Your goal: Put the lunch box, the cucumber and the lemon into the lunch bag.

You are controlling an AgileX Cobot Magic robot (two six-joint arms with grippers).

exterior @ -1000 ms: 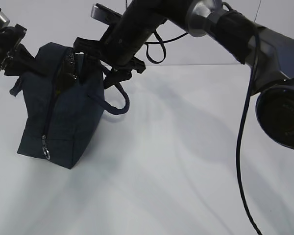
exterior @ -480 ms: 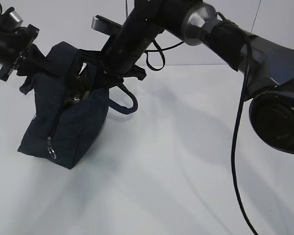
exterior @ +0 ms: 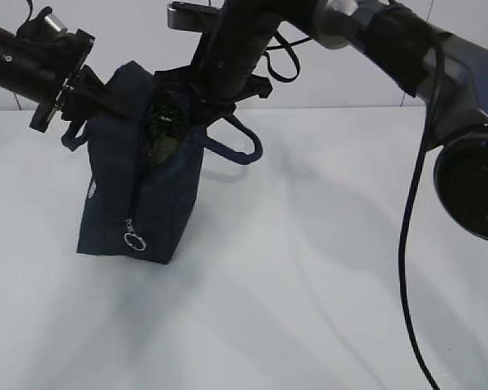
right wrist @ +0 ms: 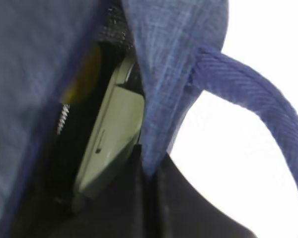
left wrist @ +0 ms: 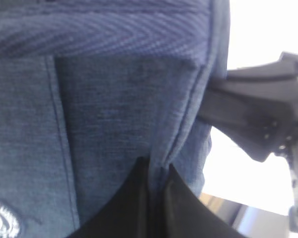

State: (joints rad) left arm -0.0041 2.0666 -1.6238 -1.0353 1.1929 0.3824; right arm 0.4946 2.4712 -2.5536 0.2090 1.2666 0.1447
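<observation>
Gripping lunch bag (exterior: pixel 138 211) rims: both pincers (clamped) | lunch box (right wrist: pixel 111 134), lemon (right wrist: pixel 82 79) half-hidden inside

Dark navy fabric of the lunch bag (left wrist: pixel 104 114) fills nearly the whole left wrist view, its weave and a broad herringbone band across the top clearly visible. A vertical line of stitching runs down the left part of the cloth, and a piece of the round white logo (left wrist: pixel 2 222) shows in the lower left corner. At the bottom centre the left gripper (left wrist: pixel 156 198) pinches a raised fold or seam of the bag between its two black fingers. On the right, against a bright background, the black body of the other arm (left wrist: pixel 260 114) sits close beside the bag's edge.
</observation>
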